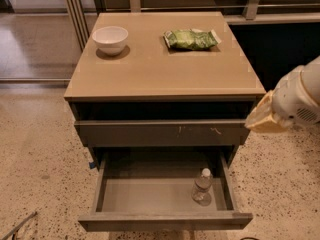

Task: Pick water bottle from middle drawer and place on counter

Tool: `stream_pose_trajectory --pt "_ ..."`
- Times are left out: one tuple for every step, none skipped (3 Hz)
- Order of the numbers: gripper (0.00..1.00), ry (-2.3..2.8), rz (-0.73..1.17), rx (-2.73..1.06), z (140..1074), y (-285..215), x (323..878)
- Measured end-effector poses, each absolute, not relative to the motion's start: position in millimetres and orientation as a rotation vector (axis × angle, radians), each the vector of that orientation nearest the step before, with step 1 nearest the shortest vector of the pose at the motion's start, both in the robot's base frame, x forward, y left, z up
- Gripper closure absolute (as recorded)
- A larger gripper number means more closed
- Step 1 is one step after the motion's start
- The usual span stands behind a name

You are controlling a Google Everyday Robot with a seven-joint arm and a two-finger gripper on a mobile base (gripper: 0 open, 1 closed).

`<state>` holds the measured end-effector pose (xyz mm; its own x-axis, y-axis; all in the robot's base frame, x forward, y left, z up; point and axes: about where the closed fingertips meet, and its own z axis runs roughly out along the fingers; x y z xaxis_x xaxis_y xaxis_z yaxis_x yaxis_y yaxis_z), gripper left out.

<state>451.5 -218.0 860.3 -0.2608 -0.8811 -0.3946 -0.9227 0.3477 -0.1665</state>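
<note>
The water bottle (202,187) stands upright in the open middle drawer (150,195), near its front right corner. It is clear plastic with a white cap. The counter (160,66) is the tan top of the cabinet above it. My white and tan arm (295,101) reaches in from the right edge, beside the cabinet's right front corner and well above the bottle. My gripper itself is in view. Nothing touches the bottle.
A white bowl (110,38) sits at the counter's back left and a green snack bag (191,39) at its back right. The drawer front with pale scratches (160,132) overhangs the open drawer's rear. Speckled floor surrounds the cabinet.
</note>
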Motion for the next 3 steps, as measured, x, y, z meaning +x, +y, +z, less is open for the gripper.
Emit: stream_pose_trajectory --pt "1.00 2.175 0.294 -1.515 791 -215 458" --pt "1.00 2.175 0.293 -1.516 790 -215 458" --pt "1.00 2.162 0.255 -1.536 772 -218 455"
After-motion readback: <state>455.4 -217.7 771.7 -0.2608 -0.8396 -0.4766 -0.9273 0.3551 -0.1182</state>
